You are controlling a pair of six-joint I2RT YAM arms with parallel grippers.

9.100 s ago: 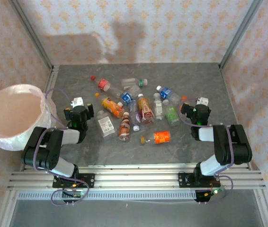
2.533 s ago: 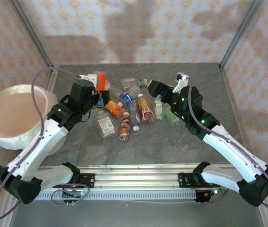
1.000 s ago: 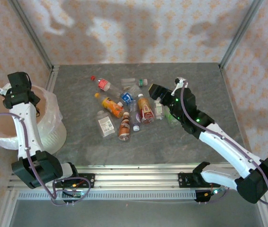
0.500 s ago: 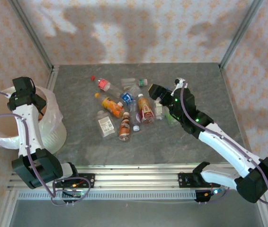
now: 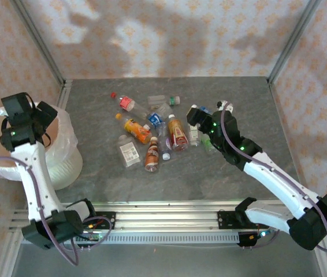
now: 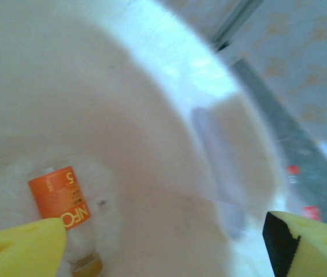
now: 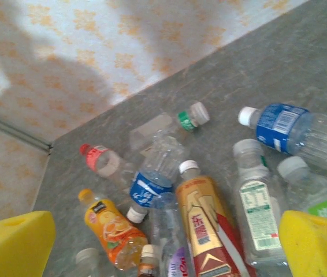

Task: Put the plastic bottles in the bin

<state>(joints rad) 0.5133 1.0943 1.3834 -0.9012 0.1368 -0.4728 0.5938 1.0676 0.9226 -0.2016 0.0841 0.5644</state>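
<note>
One bottle (image 6: 65,210), clear with an orange label, lies at the bottom of the single white-lined bin (image 6: 169,63). It sits under the left gripper (image 6: 163,245), whose yellow fingers (image 6: 19,248) are spread wide and empty. About eleven more bottles (image 5: 178,133), clear with orange, red, blue, green or white labels, lie heaped in the middle of the table (image 5: 238,92) below the right gripper (image 7: 163,248), which is also wide open and holding nothing.

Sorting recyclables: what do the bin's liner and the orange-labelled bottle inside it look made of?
Liner: thin white plastic film, likely; it wrinkles and bunches over the rim. Bottle: clear plastic, seemingly, see-through below its orange label.
</note>
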